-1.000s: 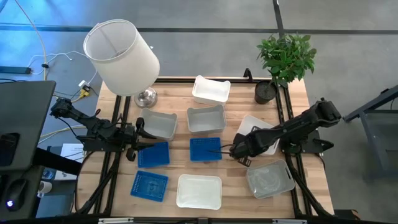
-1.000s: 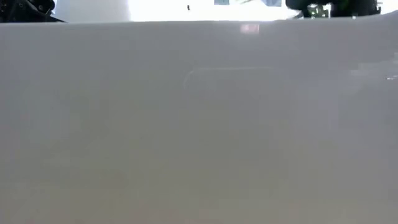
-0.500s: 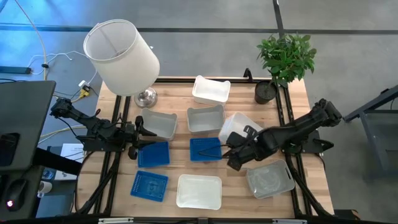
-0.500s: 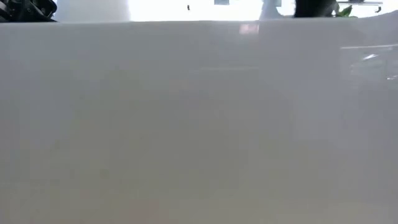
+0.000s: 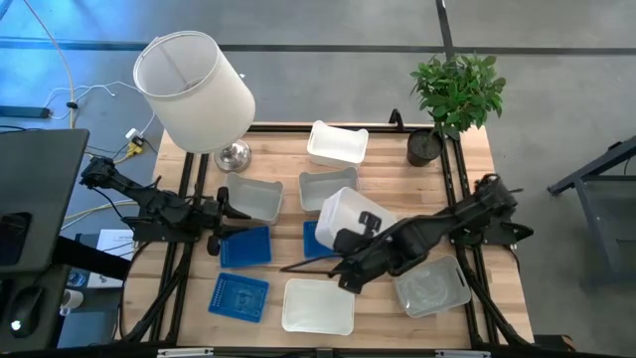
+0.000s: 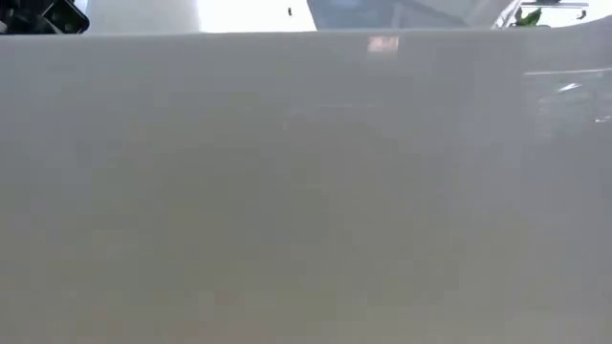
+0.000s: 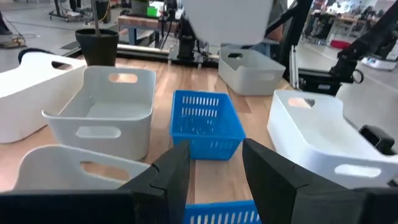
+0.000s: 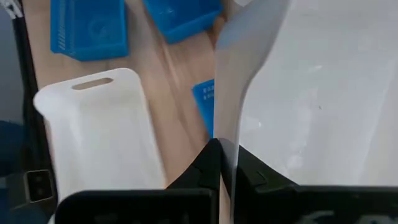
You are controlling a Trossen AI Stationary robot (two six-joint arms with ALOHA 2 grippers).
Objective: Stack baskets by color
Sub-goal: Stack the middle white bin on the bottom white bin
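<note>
My right gripper is shut on a white basket and holds it in the air over the table's middle, above a blue basket. Resting flat on the table are two more blue baskets, white baskets and clear-grey baskets. At the left edge my left gripper stands open with nothing between its fingers, pointing level toward the middle blue basket. My right gripper pinches the white basket's side wall at its rim, one finger inside the basket and one outside. The fingers slant down from the table's right. The basket is lifted clear of the table and tilted; its inside shows beside the fingers.
A lamp with a big white shade stands at the far left corner and a potted plant at the far right. A white basket's wall fills the low view. Bare wood shows between the baskets.
My right gripper has risen and gone toward the table's left, still shut on the white basket. The basket has left its place on the table's right side, tipped, and now hangs over the middle blue basket.
</note>
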